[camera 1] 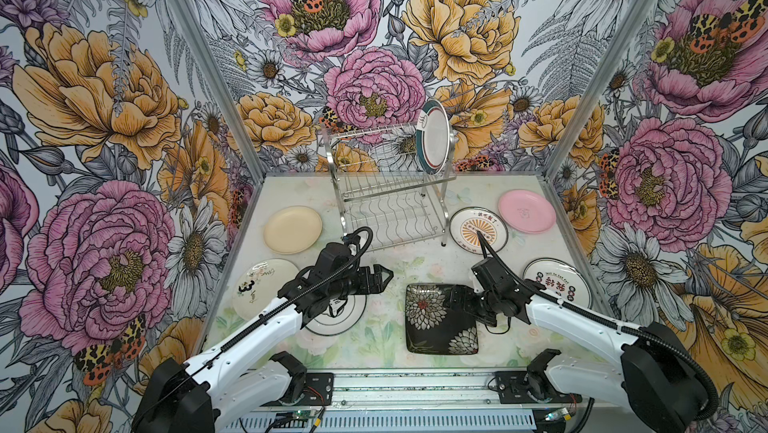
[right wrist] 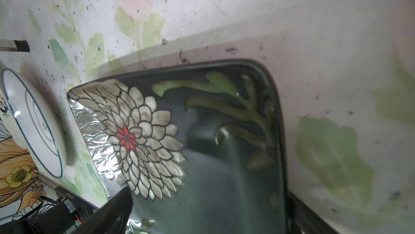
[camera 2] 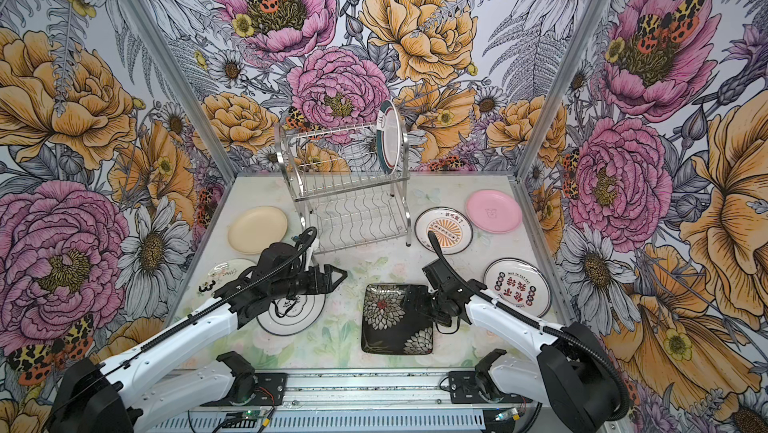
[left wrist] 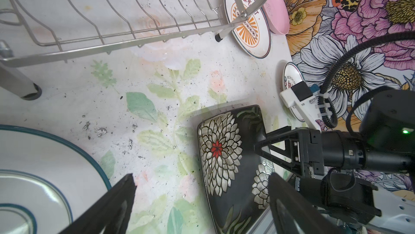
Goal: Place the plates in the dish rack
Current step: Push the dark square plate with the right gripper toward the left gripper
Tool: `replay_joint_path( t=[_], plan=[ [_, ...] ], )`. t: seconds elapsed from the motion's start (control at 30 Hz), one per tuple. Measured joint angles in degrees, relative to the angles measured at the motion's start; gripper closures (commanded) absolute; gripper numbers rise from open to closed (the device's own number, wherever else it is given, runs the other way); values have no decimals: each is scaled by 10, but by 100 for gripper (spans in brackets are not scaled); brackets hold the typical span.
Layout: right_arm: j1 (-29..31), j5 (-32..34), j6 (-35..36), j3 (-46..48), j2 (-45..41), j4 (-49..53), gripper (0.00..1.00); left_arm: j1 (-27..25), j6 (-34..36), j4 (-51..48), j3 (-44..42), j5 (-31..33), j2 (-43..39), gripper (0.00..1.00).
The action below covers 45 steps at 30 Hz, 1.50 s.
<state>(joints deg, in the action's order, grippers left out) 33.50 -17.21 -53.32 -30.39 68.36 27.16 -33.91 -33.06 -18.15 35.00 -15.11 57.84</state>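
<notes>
Straddling right rim of black square plate (camera 1: 428, 318) with right jaws spread wide: one finger (right wrist: 114, 208) over the plate's face, the other just outside the rim, per right wrist view; contact with rim not readable. Square plate lying near front edge of worktop (camera 1: 415, 264), right of middle.

Hovering with left jaws wide apart as well, fingers (left wrist: 116, 199) framing bare worktop, pointed rightward. Tips just past rim of ringed plate (camera 1: 345, 318), itself lying partly under left arm (camera 1: 266, 318).

Dish rack (camera 1: 386, 219) at back middle of worktop. Teal-rim plate (camera 1: 434, 135) standing upright in upper tier at its right end. Other upper slots and whole lower tier open.

Flat on worktop:
- cream plate (camera 1: 293, 229) left of rack, close to left wall
- plate with black figure and script in front of it, at left edge
- sunburst plate (camera 1: 469, 225) just right of rack's front foot
- pink plate (camera 1: 527, 210) just beside that, towards back right corner
- red-lettered plate (camera 1: 561, 277) at right edge, partly hidden by right arm (camera 1: 573, 318)

Bare strip of worktop running across the middle between rack front and square plate, widest open room in both top views
</notes>
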Motion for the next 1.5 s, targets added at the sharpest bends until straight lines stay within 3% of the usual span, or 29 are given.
replay_joint_path(
  t=[0.23, 0.4, 0.53, 0.67, 0.83, 1.37, 1.5],
  plan=[
    [-23, -23, -2, 36, -33, -43, 3, 0, 0, -3, -2, -2, -8, 7],
    [-73, -54, 4, 101, -122, -54, 15, -1, 0, -6, -4, -6, -17, 7],
    [-81, -71, 9, 121, -136, -68, 25, -1, 0, -10, -8, -11, -17, 7],
    [-81, -89, 15, 129, -126, -90, 30, -1, 2, -11, -8, -16, -9, 7],
    [-81, -110, 26, 130, -86, -130, 44, -1, 6, -11, -8, -24, 6, 7],
    [-82, -155, 73, 124, -15, -170, 99, -1, 15, -11, -8, -30, 15, 7],
    [-82, -160, 74, 122, -9, -170, 100, 0, 15, -11, -8, -34, 15, 7]
  ],
)
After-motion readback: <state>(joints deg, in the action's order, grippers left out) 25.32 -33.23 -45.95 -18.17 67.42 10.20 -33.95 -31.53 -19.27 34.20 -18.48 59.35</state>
